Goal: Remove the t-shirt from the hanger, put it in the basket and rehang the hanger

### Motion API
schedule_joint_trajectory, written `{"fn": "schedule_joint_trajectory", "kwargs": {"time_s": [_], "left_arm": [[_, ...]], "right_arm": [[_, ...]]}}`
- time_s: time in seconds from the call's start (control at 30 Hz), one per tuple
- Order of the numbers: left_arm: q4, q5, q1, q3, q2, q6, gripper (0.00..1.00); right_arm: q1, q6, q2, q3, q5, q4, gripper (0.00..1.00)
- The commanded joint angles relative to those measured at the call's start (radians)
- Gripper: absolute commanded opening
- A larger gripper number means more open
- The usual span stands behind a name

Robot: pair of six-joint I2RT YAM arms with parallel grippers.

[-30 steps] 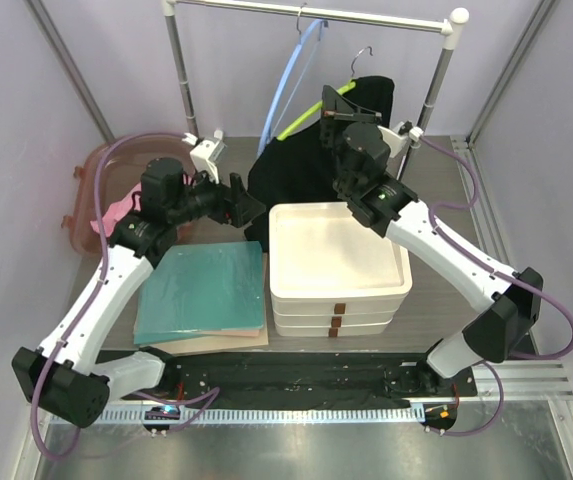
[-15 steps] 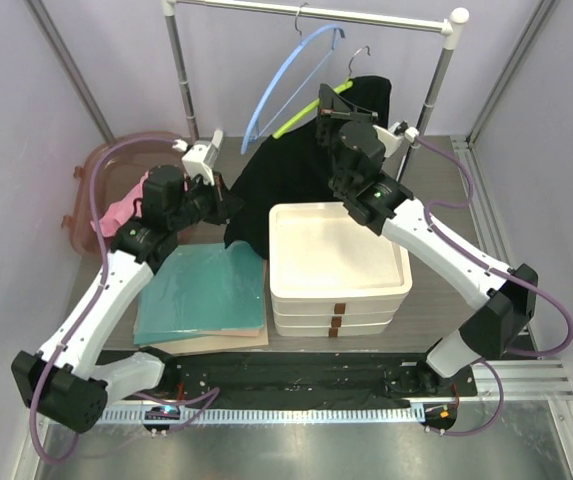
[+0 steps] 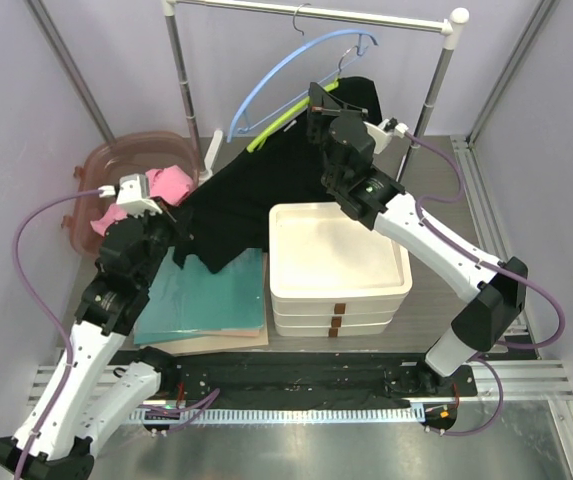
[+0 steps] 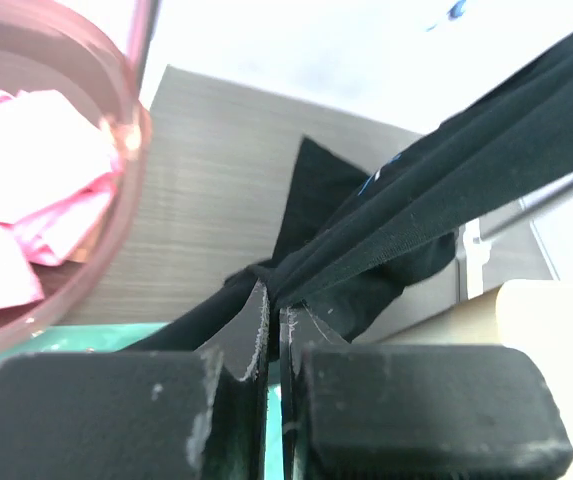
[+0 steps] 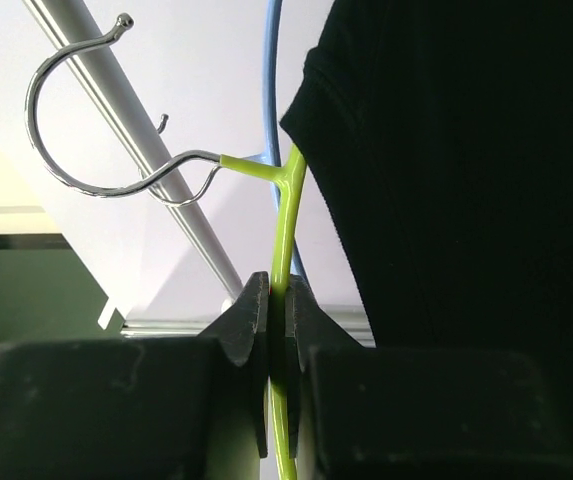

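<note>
The black t-shirt [image 3: 251,190] stretches from the lime-green hanger [image 3: 269,133] down to the left, pulled taut. My left gripper [image 3: 174,238] is shut on a bunched edge of the t-shirt [image 4: 416,225], and its jaws [image 4: 274,300] pinch the fabric between their tips. High up under the rail, my right gripper [image 3: 316,100] is shut on the hanger's thin green wire [image 5: 288,200] just below its metal hook [image 5: 76,150]. The right gripper [image 5: 276,295] has the shirt's black cloth [image 5: 466,150] hanging right beside it.
An empty blue hanger [image 3: 266,85] hangs on the rail [image 3: 366,17] next to the green one. A pink tub [image 3: 101,165] holding pink cloth [image 3: 166,182] stands at the left. Stacked white trays [image 3: 338,265] are in the middle, with folded teal cloth [image 3: 206,290] beside them.
My left gripper has shut on the t-shirt and drawn back left and nearer, stretching the cloth. The blue hanger has swung round, its lower end further left. The right gripper has stayed almost still with the green hanger.
</note>
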Motion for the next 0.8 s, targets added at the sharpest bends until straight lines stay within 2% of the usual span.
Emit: {"fn": "schedule_joint_trajectory", "kwargs": {"time_s": [0.0, 0.2, 0.5, 0.7, 0.77], "left_arm": [[-0.096, -0.211, 0.032, 0.005, -0.044, 0.015, 0.00], [-0.100, -0.200, 0.032, -0.035, -0.062, -0.018, 0.00], [-0.100, -0.249, 0.034, -0.076, -0.096, -0.038, 0.00], [-0.082, -0.219, 0.034, -0.075, -0.062, -0.053, 0.00], [-0.056, -0.150, 0.035, -0.073, -0.054, -0.047, 0.00]], "right_arm": [[-0.062, 0.030, -0.079, 0.035, 0.110, 0.119, 0.01], [-0.089, 0.056, -0.094, 0.039, 0.122, 0.091, 0.01], [-0.213, 0.263, -0.099, 0.029, 0.017, -0.013, 0.01], [-0.221, 0.289, -0.086, 0.044, -0.025, -0.031, 0.01], [-0.230, 0.285, -0.076, 0.067, -0.058, -0.054, 0.01]]}}
